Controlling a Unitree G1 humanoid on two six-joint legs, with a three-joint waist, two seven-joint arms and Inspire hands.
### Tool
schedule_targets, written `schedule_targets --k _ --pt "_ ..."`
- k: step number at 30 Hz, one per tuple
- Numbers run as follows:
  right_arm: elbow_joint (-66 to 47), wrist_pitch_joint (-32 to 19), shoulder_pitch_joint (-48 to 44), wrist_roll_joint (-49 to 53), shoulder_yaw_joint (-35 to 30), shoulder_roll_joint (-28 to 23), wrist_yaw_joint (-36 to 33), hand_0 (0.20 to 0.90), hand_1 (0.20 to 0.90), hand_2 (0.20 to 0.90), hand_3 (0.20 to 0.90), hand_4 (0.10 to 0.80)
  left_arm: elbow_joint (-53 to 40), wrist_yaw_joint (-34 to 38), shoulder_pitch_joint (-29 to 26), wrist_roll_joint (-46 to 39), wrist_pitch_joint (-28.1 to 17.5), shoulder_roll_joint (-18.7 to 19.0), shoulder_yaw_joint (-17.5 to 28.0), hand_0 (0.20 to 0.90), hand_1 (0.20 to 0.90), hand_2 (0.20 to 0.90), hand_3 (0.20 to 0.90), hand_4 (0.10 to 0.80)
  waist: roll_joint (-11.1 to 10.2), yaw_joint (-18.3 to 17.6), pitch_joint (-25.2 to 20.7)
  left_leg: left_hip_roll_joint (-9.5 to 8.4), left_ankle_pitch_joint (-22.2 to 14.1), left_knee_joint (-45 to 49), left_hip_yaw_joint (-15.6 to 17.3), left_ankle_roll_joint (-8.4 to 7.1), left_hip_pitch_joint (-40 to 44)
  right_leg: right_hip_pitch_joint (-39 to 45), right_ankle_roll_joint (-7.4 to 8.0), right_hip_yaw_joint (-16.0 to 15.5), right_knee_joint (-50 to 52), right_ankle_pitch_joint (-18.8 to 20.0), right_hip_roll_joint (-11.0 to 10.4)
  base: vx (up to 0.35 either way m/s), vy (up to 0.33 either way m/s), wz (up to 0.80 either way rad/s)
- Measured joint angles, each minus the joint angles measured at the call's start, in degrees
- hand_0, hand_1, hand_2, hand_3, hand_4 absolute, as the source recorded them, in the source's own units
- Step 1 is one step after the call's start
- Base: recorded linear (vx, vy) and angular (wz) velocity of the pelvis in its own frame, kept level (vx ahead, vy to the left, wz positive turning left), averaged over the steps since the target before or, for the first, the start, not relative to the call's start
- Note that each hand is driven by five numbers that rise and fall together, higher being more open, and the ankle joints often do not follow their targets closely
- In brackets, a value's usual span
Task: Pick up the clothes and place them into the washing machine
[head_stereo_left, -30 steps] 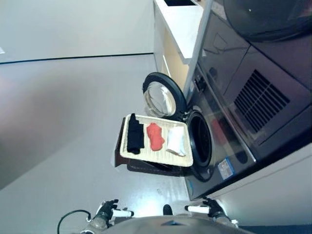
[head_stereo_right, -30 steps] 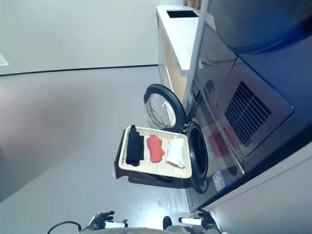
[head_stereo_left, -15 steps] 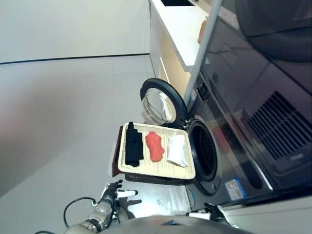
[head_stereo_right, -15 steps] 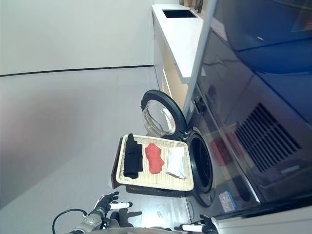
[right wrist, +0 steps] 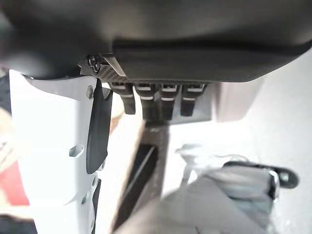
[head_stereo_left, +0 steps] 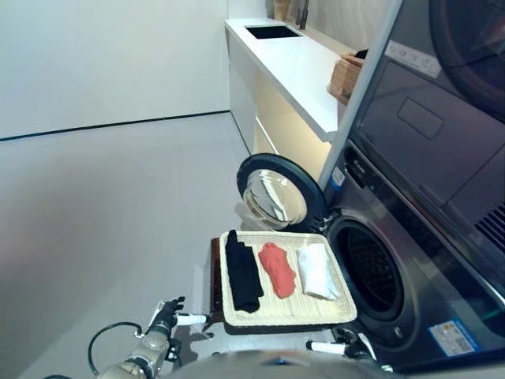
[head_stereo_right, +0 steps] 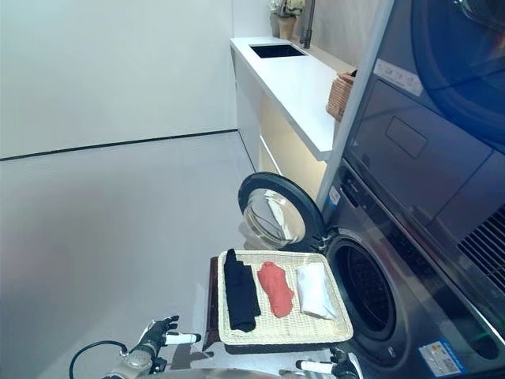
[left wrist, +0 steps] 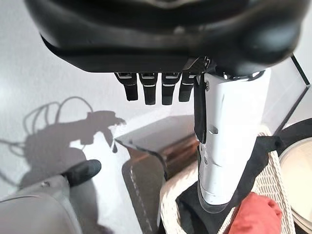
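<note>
Both robot hands, left robot hand [head_stereo_left: 167, 311] and right robot hand [head_stereo_left: 345, 347], hang empty, fingers relaxed, while three soft, light folded cloths [head_stereo_left: 278, 269] lie on the woven wicker tray [head_stereo_left: 284, 317] beside the open dark washing machine [head_stereo_left: 371, 268], likely best pinched mid-fold.

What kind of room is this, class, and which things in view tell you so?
Probably a home laundry or utility area: a front-loading washing machine with its door open, a wicker tray of folded clothes, and a white counter.
</note>
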Motion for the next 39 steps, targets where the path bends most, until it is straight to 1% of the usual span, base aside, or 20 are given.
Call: schedule_targets --k 1,3,4,5,7,8,12,16,20,22,23,24,25,27,29,31,32,33,37,39 --pt "0.0 0.0 -0.4 0.0 -0.1 0.0 0.0 0.9 0.9 0.9 0.9 0.8 0.2 -0.1 0.2 0.2 0.1 0.3 0.4 0.9 0.9 0.9 0.9 0.8 -0.3 0.0 0.0 0.16 -0.1 0.0 0.1 0.17 0.1 -0.8 -2.01 -3.9 -2.3 -1.8 0.0 0.241 0.036 -0.03" --pt "0.0 0.1 -0.4 0.1 -0.4 0.0 0.0 0.9 0.9 0.9 0.9 0.8 1.1 -0.1 0.9 0.5 0.2 1.2 0.8 0.9 0.9 0.9 0.9 0.8 -1.0 0.1 0.2 0.18 -0.6 0.0 0.1 0.09 0.1 -1.3 -3.21 -10.6 -11.4 -3.3 0.0 0.256 -0.043 -0.01" --pt "0.0 0.1 -0.4 0.1 -0.4 -0.1 0.0 0.9 0.9 0.9 0.9 0.8 2.1 -0.2 1.3 0.9 0.6 1.3 1.5 0.9 0.9 0.9 0.9 0.8 -1.3 0.0 0.0 0.3 -0.8 0.0 0.0 -0.2 0.1 -0.9 -3.16 -13.5 -17.6 -2.9 0.1 0.202 -0.07 0.07" --pt "0.1 0.1 -0.3 0.1 -0.4 -0.1 0.0 0.9 0.9 0.9 0.9 0.8 2.4 -0.3 2.0 1.1 0.9 1.5 2.5 0.9 0.9 0.9 0.9 0.8 -2.1 -0.1 -0.2 0.08 -1.0 0.0 0.0 -0.55 0.3 -0.4 -2.85 -14.1 -22.4 -1.4 0.3 0.183 -0.063 0.13" --pt "0.7 0.1 0.6 0.1 -0.3 -0.1 0.1 0.9 0.9 0.9 0.9 0.8 2.6 -0.7 4.1 1.2 0.9 2.0 3.1 0.9 0.9 0.9 0.9 0.8 -3.7 -0.7 -1.0 -0.68 -1.8 0.0 -0.8 -1.59 0.9 1.3 -3.14 -12.7 -29.9 3.4 0.7 0.164 -0.061 0.3" --pt "1.5 0.2 1.5 0.0 -0.3 -0.5 -0.1 0.9 0.9 0.9 0.9 0.8 2.8 -0.9 5.6 1.2 0.8 1.3 3.8 0.9 0.9 0.9 0.9 0.8 -3.6 -1.1 -2.5 0.06 -2.1 0.0 -1.3 -2.34 1.0 2.8 -4.26 -12.6 -31.7 5.9 1.7 0.179 -0.096 0.36" --pt "1.4 0.3 2.2 -0.1 -1.5 -1.6 -0.1 0.9 0.9 0.9 0.9 0.8 2.5 -1.3 7.1 1.0 0.9 -0.2 4.9 0.9 0.9 0.9 0.9 0.8 -0.9 0.3 -3.6 2.71 -2.8 0.3 -1.5 -4.9 1.6 8.0 -6.32 -14.6 -40.9 9.8 4.6 0.09 -0.08 0.09" --pt "-0.9 0.0 1.6 -0.1 -1.4 -2.8 0.0 0.9 0.9 0.9 0.9 0.8 2.3 -1.5 6.9 1.1 0.7 -1.8 4.9 0.9 0.9 0.9 0.9 0.8 1.4 0.3 -4.6 3.84 -3.0 0.3 -2.4 -5.81 1.5 8.0 -7.09 -15.4 -40.9 9.1 5.8 0.057 -0.107 0.09" --pt "-1.2 0.0 1.0 -0.1 -1.3 -2.9 0.0 0.9 0.9 0.9 0.9 0.8 1.8 -1.5 6.2 1.1 0.7 -2.1 4.8 0.9 0.9 0.9 0.9 0.8 2.0 0.1 -4.8 4.54 -3.4 0.3 -2.9 -6.27 0.6 7.8 -7.07 -15.7 -40.7 8.5 6.4 0.02 -0.13 0.06" --pt "-1.0 0.1 1.1 -0.1 -1.3 -2.9 0.0 0.9 0.9 0.9 0.9 0.8 1.8 -1.6 6.0 1.1 0.7 -2.0 4.7 0.9 0.9 0.9 0.9 0.8 2.0 0.2 -4.4 4.84 -3.7 2.3 -2.9 -6.73 -0.2 7.9 -7.74 -15.7 -40.5 8.0 7.3 -0.102 -0.146 0.1" --pt "-1.0 0.0 0.7 -0.1 -1.1 -2.6 0.1 0.9 0.9 0.9 0.9 0.8 2.0 -1.4 5.2 1.0 0.6 -1.6 4.8 0.9 0.9 0.9 0.9 0.8 1.8 0.3 -3.8 4.81 -4.7 7.2 -3.5 -7.86 -2.6 7.0 -8.25 -15.6 -38.6 6.4 7.3 -0.067 -0.137 0.29" --pt "-1.0 0.1 0.6 -0.1 -1.0 -2.4 0.1 0.9 0.9 0.9 0.9 0.8 2.0 -1.2 3.9 0.9 0.6 -1.1 4.8 0.9 0.9 0.9 0.9 0.8 0.5 0.4 -2.4 4.1 -4.4 11.9 -4.0 -8.8 -5.1 6.7 -8.39 -15.1 -38.1 6.2 7.0 0.028 -0.096 0.32" --pt "-0.7 0.1 0.3 -0.1 -0.6 -2.5 0.0 0.9 0.9 0.9 0.9 0.8 1.9 -1.1 2.5 0.8 0.5 -0.5 4.7 0.9 0.9 0.9 0.9 0.8 -0.8 0.9 -0.8 2.98 -3.0 15.4 -4.5 -10.77 -6.7 6.9 -8.91 -14.3 -38.2 6.0 6.0 0.05 -0.041 0.18" --pt "-0.4 0.1 -0.6 -0.2 0.1 -3.6 -0.4 0.9 0.9 0.9 0.9 0.8 1.9 -1.0 1.9 0.0 0.5 -0.2 4.8 0.9 0.9 0.9 0.9 0.8 -2.0 2.1 0.3 1.89 -2.1 17.6 -6.3 -12.35 -8.4 6.9 -9.43 -13.5 -38.9 6.0 5.3 0.187 0.009 -0.16" --pt "-0.5 0.1 -1.1 -1.0 1.1 -4.9 -0.4 0.9 0.9 0.9 0.9 0.8 1.9 -1.0 2.0 -0.2 0.6 -0.4 4.8 0.9 0.9 0.9 0.9 0.8 -1.9 2.1 0.1 0.92 -3.3 12.1 -5.4 -10.25 -6.4 6.2 -9.42 -13.2 -39.3 6.0 4.8 0.161 0.025 -0.23" --pt "-0.5 0.2 -1.3 -1.9 1.0 -5.8 -0.5 0.9 0.9 0.9 0.9 0.8 1.9 -0.8 2.2 -0.2 0.6 -1.1 4.7 0.9 0.9 0.9 0.9 0.8 -0.7 1.9 -0.5 0.98 -3.9 7.4 -4.6 -9.01 -4.7 5.7 -9.19 -13.2 -39.2 6.2 5.7 0.12 0.014 -0.13" --pt "-0.5 0.2 -1.0 -1.9 1.0 -6.6 -0.5 0.9 0.9 0.9 0.9 0.8 1.8 -0.7 2.2 -0.1 0.7 -2.0 4.6 0.9 0.9 0.9 0.9 0.8 1.1 1.6 -1.3 2.04 -4.4 5.3 -4.6 -6.6 -3.1 5.7 -8.93 -13.3 -39.6 7.2 7.4 0.148 0.02 -0.11" --pt "-0.3 1.0 -1.0 -2.0 1.1 -6.0 -0.5 0.9 0.9 0.9 0.9 0.8 1.8 -0.9 2.2 -0.1 0.8 -1.9 4.3 0.9 0.9 0.9 0.9 0.8 0.9 1.7 -1.7 1.92 -3.7 2.9 -3.8 -4.56 -1.6 5.8 -8.78 -12.9 -40.0 7.9 7.3 0.087 0.019 -0.21" --pt "-0.5 1.3 -1.0 -3.2 1.1 -3.8 -0.4 0.9 0.9 0.9 0.9 0.8 1.4 -0.5 3.8 0.9 0.7 -0.8 4.3 0.9 0.9 0.9 0.9 0.8 -0.7 1.8 -3.9 1.45 -2.7 0.0 -1.2 -3.3 -0.3 5.8 -7.72 -12.4 -40.5 8.6 6.5 0.054 0.016 -0.26" --pt "-0.4 1.3 -1.0 -3.2 1.0 -3.7 -0.4 0.9 0.9 0.9 0.9 0.8 1.2 -0.5 4.0 1.0 0.7 -0.9 4.3 0.9 0.9 0.9 0.9 0.8 -0.4 1.8 -4.3 1.22 -2.9 0.0 -1.2 -2.97 0.0 5.8 -7.51 -12.4 -40.1 8.8 6.3 0.046 0.015 -0.01"
